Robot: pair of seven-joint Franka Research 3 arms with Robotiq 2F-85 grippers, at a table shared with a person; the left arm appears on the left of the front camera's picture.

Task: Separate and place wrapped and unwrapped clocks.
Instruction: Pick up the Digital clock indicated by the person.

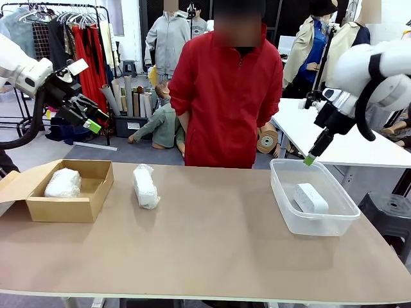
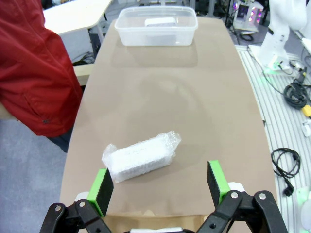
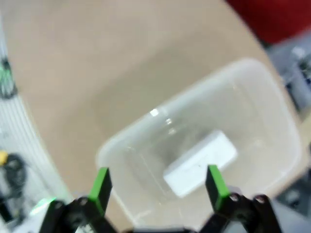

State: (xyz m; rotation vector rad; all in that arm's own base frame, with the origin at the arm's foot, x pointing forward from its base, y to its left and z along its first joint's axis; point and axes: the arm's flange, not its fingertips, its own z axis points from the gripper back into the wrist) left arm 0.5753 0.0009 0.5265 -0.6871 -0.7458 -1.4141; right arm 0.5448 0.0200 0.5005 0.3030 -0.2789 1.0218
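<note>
Cardboard box (image 1: 70,208) is loaded with one wrapped clock (image 1: 62,183); second wrapped clock (image 1: 146,187) is left on surface (image 1: 212,244). Bare clock (image 1: 311,197) is set in tub (image 1: 279,187). Left hand (image 2: 160,183) and right hand (image 3: 158,187) are held apart, empty.

Table top (image 1: 218,256): smooth matt brown board. Box (image 1: 64,210): plain matt brown cardboard. Tub (image 1: 278,187): clear plastic, smooth, faintly glossy. Wrapped clock on the table (image 1: 146,187) and wrapped clock in the box (image 1: 63,183): crinkly clear bubble wrap, glinting, over white. Bare clock (image 1: 311,197): smooth, white, matt, plastic by the look. Person's jacket (image 1: 225,96): red cloth with a slight sheen.
</note>
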